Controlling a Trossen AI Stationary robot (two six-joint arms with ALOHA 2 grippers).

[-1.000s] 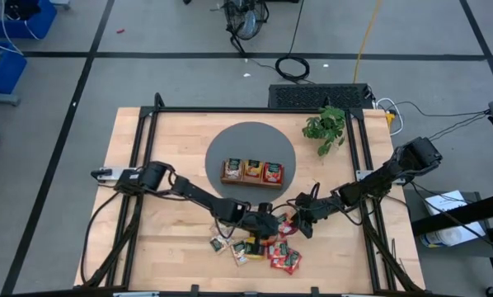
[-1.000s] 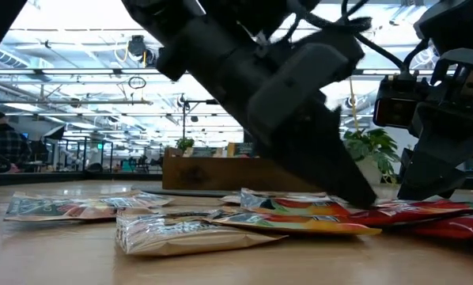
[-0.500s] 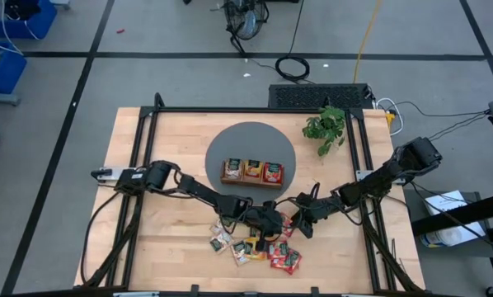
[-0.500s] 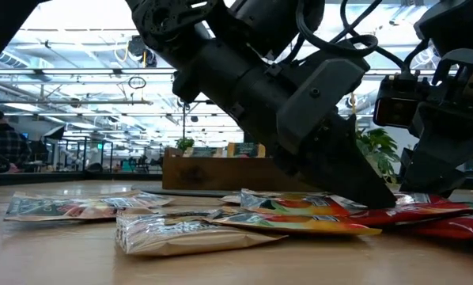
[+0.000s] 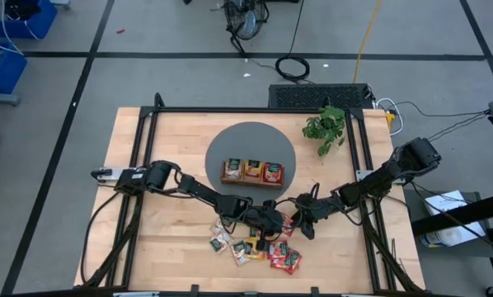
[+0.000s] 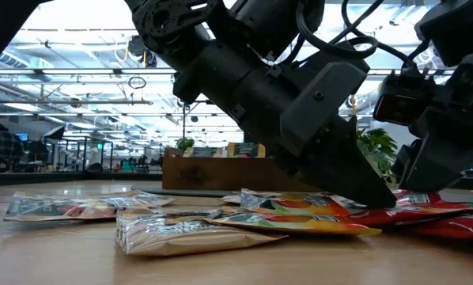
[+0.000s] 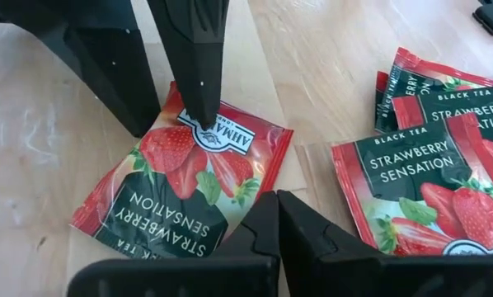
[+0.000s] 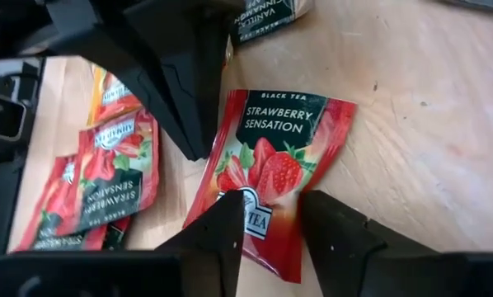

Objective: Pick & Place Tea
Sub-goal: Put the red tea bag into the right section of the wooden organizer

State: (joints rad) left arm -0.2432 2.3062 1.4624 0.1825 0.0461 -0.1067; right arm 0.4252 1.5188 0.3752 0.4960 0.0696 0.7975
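Observation:
A red strawberry tea sachet (image 7: 185, 181) (image 8: 275, 165) lies flat on the wood between my two grippers (image 5: 286, 224). My left gripper (image 7: 277, 202) (image 5: 275, 221) is shut, and its tip is down at the sachet's side edge. My right gripper (image 8: 271, 202) (image 7: 174, 126) is open at the sachet's logo end. More red, orange and green sachets (image 5: 255, 247) (image 7: 420, 173) lie flat in a loose pile toward the near edge. The wooden tray (image 5: 252, 182) with sachets in its compartments sits on a grey round mat. My left gripper comes down slanting from the table's left, and its shut tips (image 8: 195, 144) meet the sachet's long side edge (image 8: 212, 161). The sachet stays flat on the table. My right gripper slants down from the table's right. One fingertip (image 7: 202, 115) rests on the sachet's logo end (image 7: 223, 136), and the other finger (image 7: 139, 115) stands on bare wood beside the corner.
The grey round mat (image 5: 230, 140) holds the tray at the table's middle. A green plant (image 5: 325, 128) stands toward the far right corner. Black frame rails run along the table's left and right sides. Bare wood lies left of the sachet pile.
My left gripper has moved a little toward the far edge and toward my right gripper, off the pile. Its shut tip has come down by the red sachet. My right gripper has stayed about where it was.

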